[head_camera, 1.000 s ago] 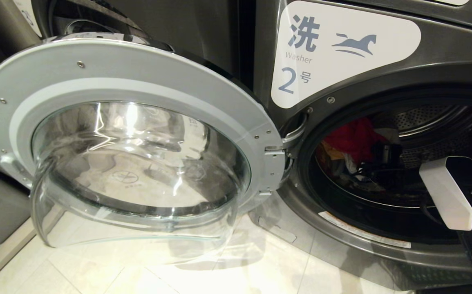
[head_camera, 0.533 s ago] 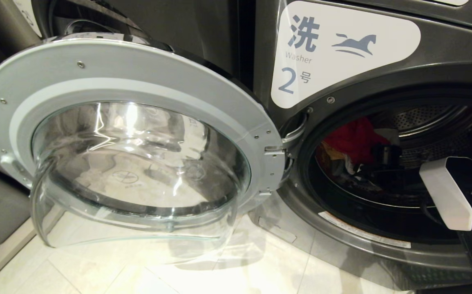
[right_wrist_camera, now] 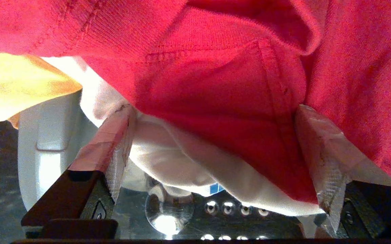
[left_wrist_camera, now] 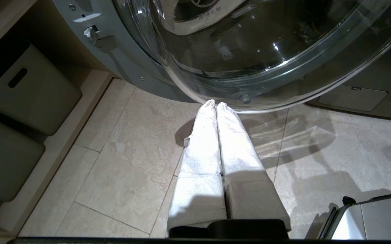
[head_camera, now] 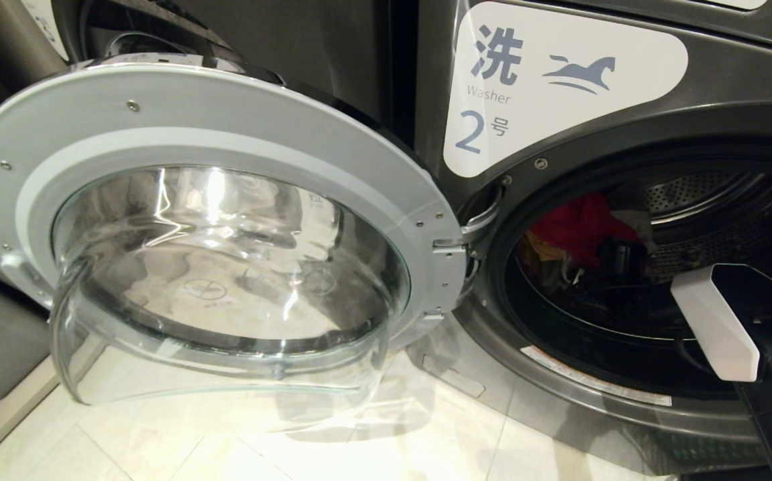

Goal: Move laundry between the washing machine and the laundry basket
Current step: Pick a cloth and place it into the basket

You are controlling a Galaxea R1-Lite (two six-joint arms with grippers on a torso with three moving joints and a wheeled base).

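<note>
Now the washing machine (head_camera: pixel 626 133), marked with a blue 2, is standing with its round glass door (head_camera: pixel 212 254) swung wide to the left over the tiled floor (left_wrist_camera: pixel 131 162). Inside the drum the laundry (head_camera: pixel 576 224) is lying in a heap, red garment (right_wrist_camera: pixel 215 84) over white and orange-yellow. The right gripper (right_wrist_camera: pixel 212 115) is reaching into it, fingers spread wide against the red cloth. The left gripper (left_wrist_camera: pixel 216 105) is hanging below the door, fingers pressed together, holding nothing.
</note>
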